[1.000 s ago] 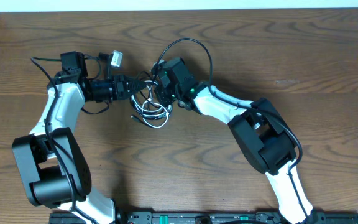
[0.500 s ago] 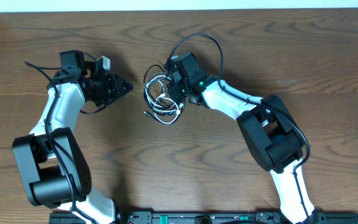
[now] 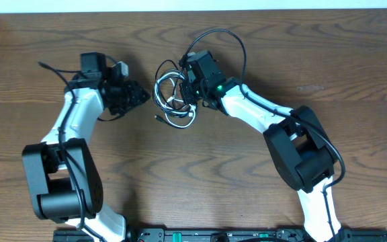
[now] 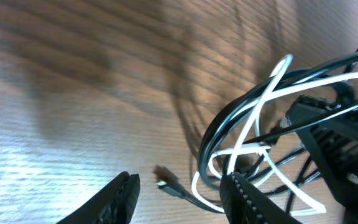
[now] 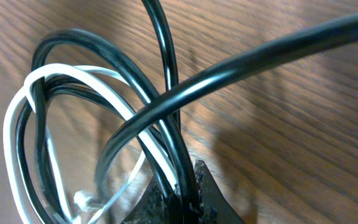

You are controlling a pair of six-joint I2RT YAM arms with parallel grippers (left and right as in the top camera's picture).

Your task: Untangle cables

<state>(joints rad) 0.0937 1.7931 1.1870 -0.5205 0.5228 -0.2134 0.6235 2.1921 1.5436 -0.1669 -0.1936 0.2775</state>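
The cables lie as one tangle of black and white loops (image 3: 172, 101) on the wooden table. My right gripper (image 3: 192, 91) is shut on several strands at the tangle's right side. In the right wrist view its jaws (image 5: 182, 196) pinch black cable (image 5: 160, 81) and white cable (image 5: 30, 93) together. A long black loop (image 3: 234, 40) arcs up behind that wrist. My left gripper (image 3: 144, 96) stands open just left of the tangle, touching nothing. In the left wrist view a small plug (image 4: 166, 182) lies on the wood ahead of the open left gripper (image 4: 180, 196), with the white loops (image 4: 272, 99) beyond.
The left arm's own thick black wire (image 3: 52, 70) sticks out to the far left. A pale strip runs along the table's far edge (image 3: 193, 5). Both arm bases stand at the near edge, the right one (image 3: 301, 154) bulky. Bare wood (image 3: 328, 74) lies right of the tangle.
My left gripper has opened, let go of the tangle and backed off to the left. The right gripper has carried the tangle a little up and to the right.
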